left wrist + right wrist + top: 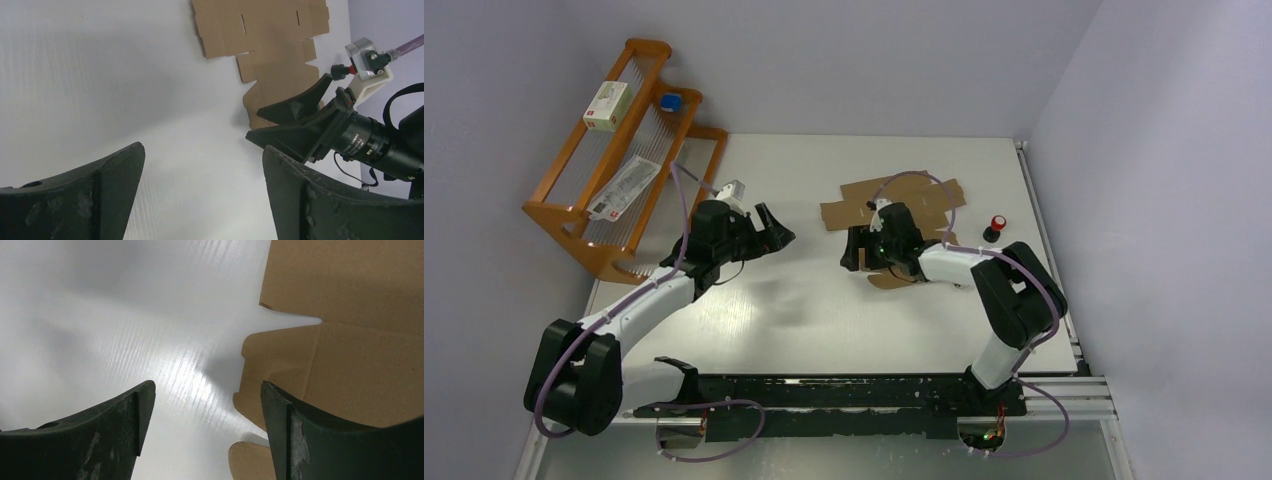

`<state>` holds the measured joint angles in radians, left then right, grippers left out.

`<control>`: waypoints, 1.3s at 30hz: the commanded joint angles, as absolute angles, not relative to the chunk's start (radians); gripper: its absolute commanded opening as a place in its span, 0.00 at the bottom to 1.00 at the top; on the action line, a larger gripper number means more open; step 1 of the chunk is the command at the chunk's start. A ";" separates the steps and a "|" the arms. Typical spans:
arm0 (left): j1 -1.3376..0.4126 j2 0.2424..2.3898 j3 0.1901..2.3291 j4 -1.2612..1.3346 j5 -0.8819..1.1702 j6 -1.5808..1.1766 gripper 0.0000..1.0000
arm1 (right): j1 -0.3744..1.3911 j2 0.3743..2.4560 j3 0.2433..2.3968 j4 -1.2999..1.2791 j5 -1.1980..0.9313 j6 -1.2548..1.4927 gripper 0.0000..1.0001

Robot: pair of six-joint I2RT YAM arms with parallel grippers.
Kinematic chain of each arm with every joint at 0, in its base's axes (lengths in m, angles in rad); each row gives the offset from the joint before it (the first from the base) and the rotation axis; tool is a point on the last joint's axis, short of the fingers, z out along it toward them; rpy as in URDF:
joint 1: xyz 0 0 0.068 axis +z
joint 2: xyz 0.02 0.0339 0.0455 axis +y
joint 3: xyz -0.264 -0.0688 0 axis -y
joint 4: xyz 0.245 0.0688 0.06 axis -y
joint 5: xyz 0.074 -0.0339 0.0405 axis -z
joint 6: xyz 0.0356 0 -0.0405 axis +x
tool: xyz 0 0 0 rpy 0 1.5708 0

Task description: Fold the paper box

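Nothing is folded yet: the paper box (849, 210) lies flat on the table (824, 335). The right hand (205, 390) is held open over its near edge, the left hand (774, 232) open, well apart; all folding is left

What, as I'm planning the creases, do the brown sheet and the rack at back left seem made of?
Paper box: plain brown cardboard, matte, probably corrugated; cut slots and scored flaps show. Rack: seemingly varnished wood, orange with a slight sheen; its thin rods may be metal.

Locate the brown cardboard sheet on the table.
Top view: the paper box lies flat right of centre, partly under the right gripper.
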<state>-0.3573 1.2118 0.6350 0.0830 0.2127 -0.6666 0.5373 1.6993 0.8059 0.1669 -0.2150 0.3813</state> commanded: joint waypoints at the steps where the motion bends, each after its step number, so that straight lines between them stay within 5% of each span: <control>1: -0.365 1.233 0.630 0.136 0.197 -0.678 0.92 | 0.534 1.633 0.844 0.084 -0.182 0.358 0.82; 18: -0.410 1.597 0.799 0.309 0.217 -0.758 0.84 | 0.112 1.538 0.829 0.126 -0.190 0.330 0.85; 39: -0.440 2.106 1.086 0.457 0.310 -0.902 0.47 | 0.104 1.499 0.764 0.215 -0.218 0.381 0.82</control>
<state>-0.4267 2.0384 1.0603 0.4015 0.2714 -0.8612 0.1074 1.5105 0.7662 0.1707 -0.1951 0.3653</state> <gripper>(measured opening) 0.496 0.821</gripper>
